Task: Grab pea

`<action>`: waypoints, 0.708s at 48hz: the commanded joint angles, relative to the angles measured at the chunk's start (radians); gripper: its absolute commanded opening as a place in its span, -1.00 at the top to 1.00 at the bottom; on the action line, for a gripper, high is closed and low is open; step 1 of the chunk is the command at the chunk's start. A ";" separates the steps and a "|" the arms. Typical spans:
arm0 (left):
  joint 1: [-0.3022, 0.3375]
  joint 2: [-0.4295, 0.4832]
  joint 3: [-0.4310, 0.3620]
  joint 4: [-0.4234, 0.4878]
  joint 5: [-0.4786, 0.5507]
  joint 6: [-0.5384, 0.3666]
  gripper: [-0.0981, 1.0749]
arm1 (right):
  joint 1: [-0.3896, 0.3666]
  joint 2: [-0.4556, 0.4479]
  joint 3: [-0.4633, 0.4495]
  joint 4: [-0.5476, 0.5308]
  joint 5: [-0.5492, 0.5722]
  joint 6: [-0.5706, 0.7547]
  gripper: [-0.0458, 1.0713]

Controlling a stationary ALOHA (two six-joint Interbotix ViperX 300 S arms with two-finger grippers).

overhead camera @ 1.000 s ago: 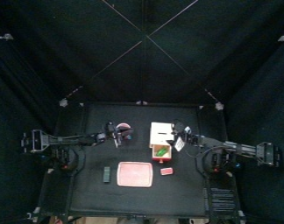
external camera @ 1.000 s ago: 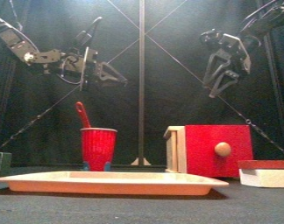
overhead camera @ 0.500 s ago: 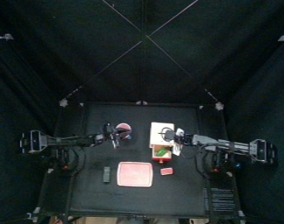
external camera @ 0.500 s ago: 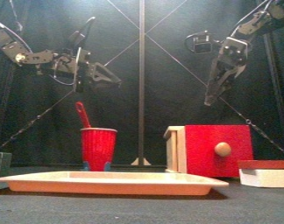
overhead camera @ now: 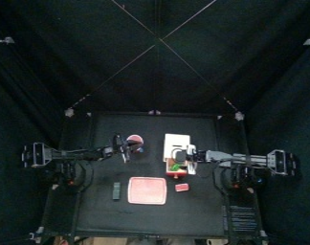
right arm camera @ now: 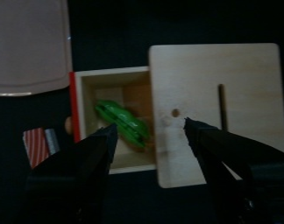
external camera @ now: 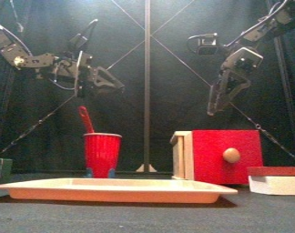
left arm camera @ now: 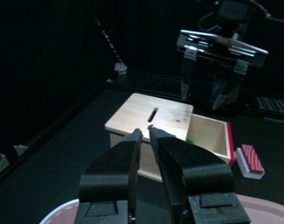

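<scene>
Right gripper (right arm camera: 151,144): hovering wide open, empty, over box (right arm camera: 215,79). Targeting pea (right arm camera: 124,122) at eleven o'clock of jaws; advised moving off the lid toward the pea, then descending, clearing box walls, closing gently.

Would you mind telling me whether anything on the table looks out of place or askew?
Nothing stands out. The pale wooden box with its slotted lid sits squarely, the bright green pea piece lies inside its open compartment, and the pink square tray lies flat.
</scene>
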 commanded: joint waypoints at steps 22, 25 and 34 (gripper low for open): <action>0.006 0.015 -0.002 -0.025 -0.011 0.002 -0.20 | 0.009 0.114 -0.051 -0.044 0.035 -0.011 -0.57; 0.005 0.020 0.000 -0.028 -0.011 0.002 -0.20 | 0.009 0.132 -0.061 -0.046 0.054 -0.021 -0.57; 0.006 0.041 0.000 -0.037 -0.011 0.002 -0.20 | 0.000 0.184 -0.092 -0.011 0.092 -0.117 -0.57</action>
